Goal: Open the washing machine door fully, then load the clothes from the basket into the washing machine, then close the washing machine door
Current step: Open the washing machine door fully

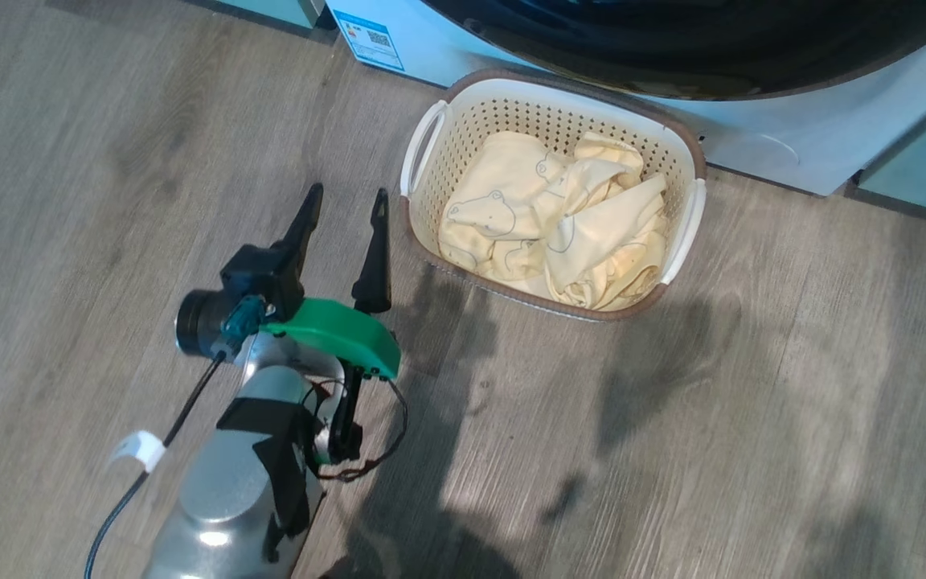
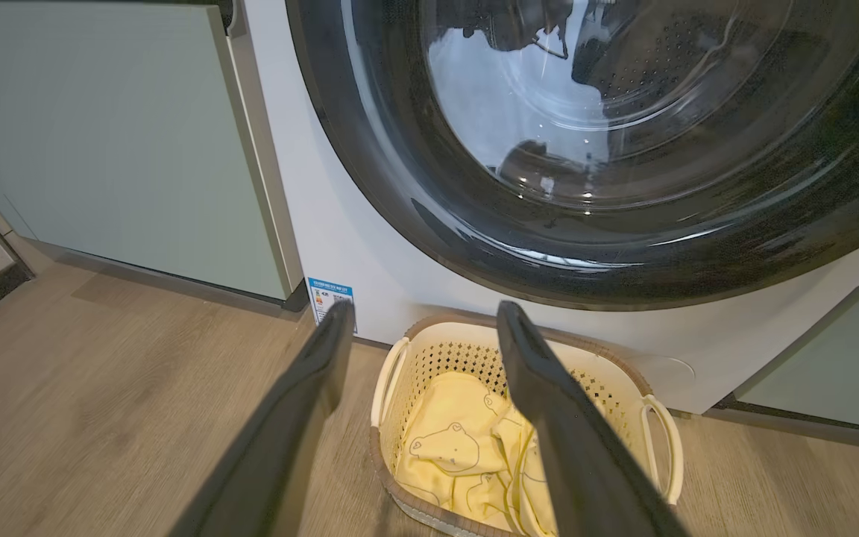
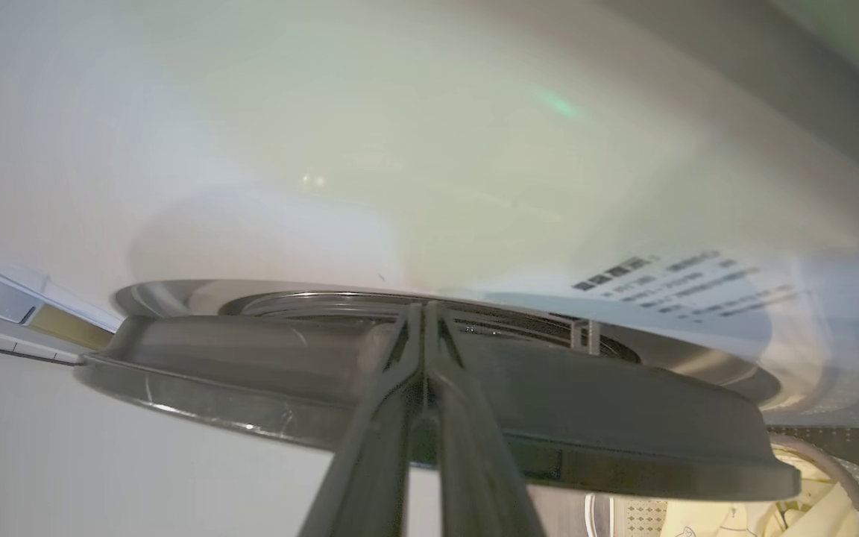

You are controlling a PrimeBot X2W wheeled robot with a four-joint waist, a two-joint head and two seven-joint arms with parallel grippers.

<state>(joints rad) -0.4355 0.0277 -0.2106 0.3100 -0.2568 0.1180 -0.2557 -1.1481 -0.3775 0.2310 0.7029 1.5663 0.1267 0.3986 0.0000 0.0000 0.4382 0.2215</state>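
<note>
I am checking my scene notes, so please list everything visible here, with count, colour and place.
washing machine: one, white, behind the basket.
washing machine door: one, glossy black rim, clear glass centre, on the machine's front.
label: one, blue, machine's lower corner.
basket: one, cream with brown rim, on the floor.
clothes: one pile, pale yellow, inside the basket.
cabinets: two seen, pale green, one each side of the machine.
floor: one, grey-brown wood.
left gripper: one, dark fingers, open, beside the basket.
right gripper: one, dark fingers, shut, tips at the door's rim.
</note>
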